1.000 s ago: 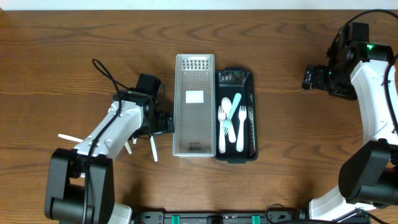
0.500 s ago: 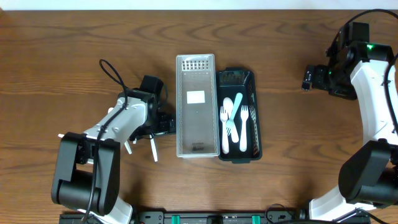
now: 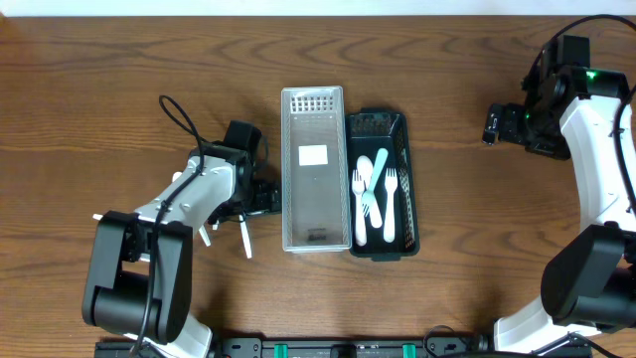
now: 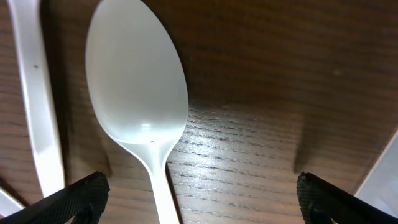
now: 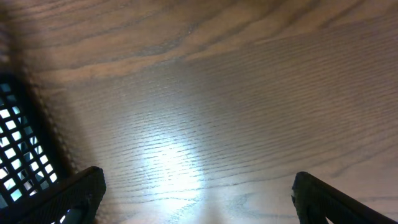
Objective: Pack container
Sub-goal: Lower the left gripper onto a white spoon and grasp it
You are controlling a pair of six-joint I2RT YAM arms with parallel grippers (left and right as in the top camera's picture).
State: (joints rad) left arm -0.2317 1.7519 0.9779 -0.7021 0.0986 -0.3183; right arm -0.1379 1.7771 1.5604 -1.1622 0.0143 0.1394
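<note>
The left gripper point(image 4: 202, 202) is spread wide and holds nothing. A white spoon point(image 4: 138, 87) lies on the table point(image 4: 261, 93) between its fingertips, and the clear container point(image 3: 312, 214) is to the right of them. The container's white label point(image 3: 312, 155) is unreadable. The right gripper point(image 5: 199, 205) is also wide open and empty, with the black basket point(image 5: 18, 143) at its left.

The left gripper point(image 3: 260, 196) sits low on the table point(image 3: 119, 89), with the bin wall a little way off at 3 o'clock. A spoon point(image 4: 140, 106) lies between its spread fingers point(image 4: 74, 199), with another white handle point(image 4: 37, 112) by the left one. More cutlery point(image 3: 243, 237) lies at 6 o'clock. The right gripper point(image 3: 494, 124) has bare wood all around it; the basket point(image 3: 381, 184) stands well apart at 8 o'clock.
</note>
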